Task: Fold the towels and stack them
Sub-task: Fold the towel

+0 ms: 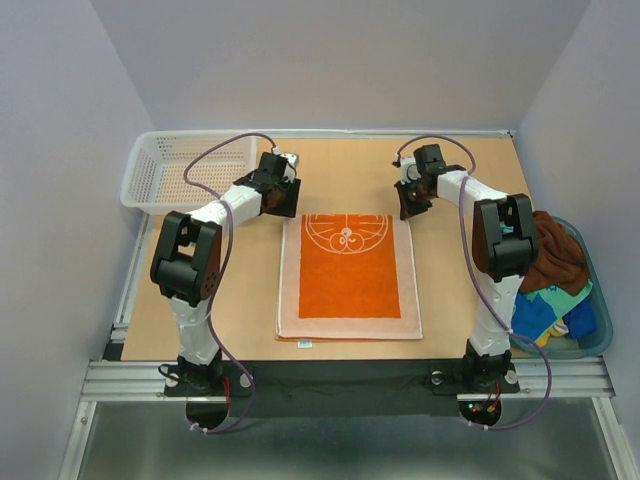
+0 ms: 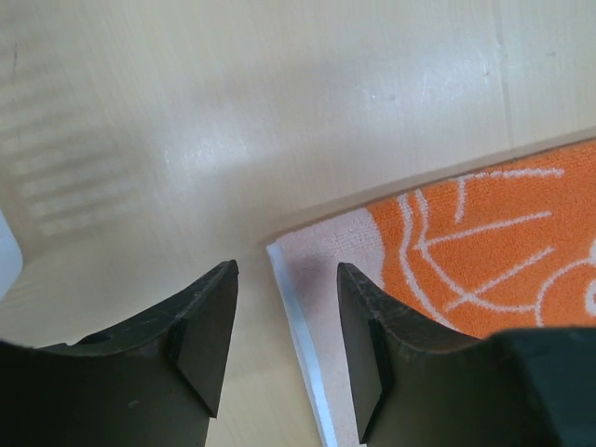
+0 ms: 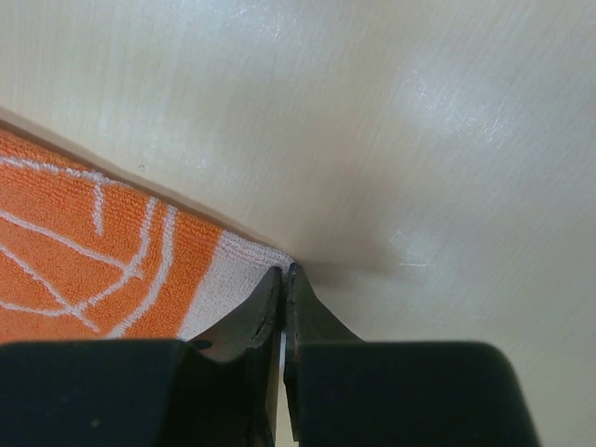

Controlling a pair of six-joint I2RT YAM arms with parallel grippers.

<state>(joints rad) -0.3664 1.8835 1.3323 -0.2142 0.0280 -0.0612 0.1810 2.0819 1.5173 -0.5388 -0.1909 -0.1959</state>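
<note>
Arm bases: both are bolted at the near edge of the tan wooden table [image 1: 460, 300]. Each arm rises with a high elbow and bends its wrist down over the table's far half.
Tub: a translucent blue-green plastic tub [image 1: 600, 325] sits at the near right, just beside the right arm. In it a crumpled dark brown towel [image 1: 556, 255] is heaped over a green-yellow-blue towel [image 1: 545, 308].
Task towel: a flat rectangular orange towel [image 1: 348, 280] with a white circle pattern and pale border lies spread in the table's middle, between the arms.
Left side: the left gripper [image 2: 287, 279] is at the towel's far left corner. Its fingers are apart, straddling the pale edge and clamping nothing.
Right side: the right gripper [image 3: 284, 272] has its fingers pressed together on the far right corner's pale border.
Basket: a white mesh plastic basket [image 1: 165, 172] sits at the far left, well apart from the towel.
Hidden: the right arm's upper link covers part of the heap in the tub. Whether the left fingertips touch the cloth cannot be told.
</note>
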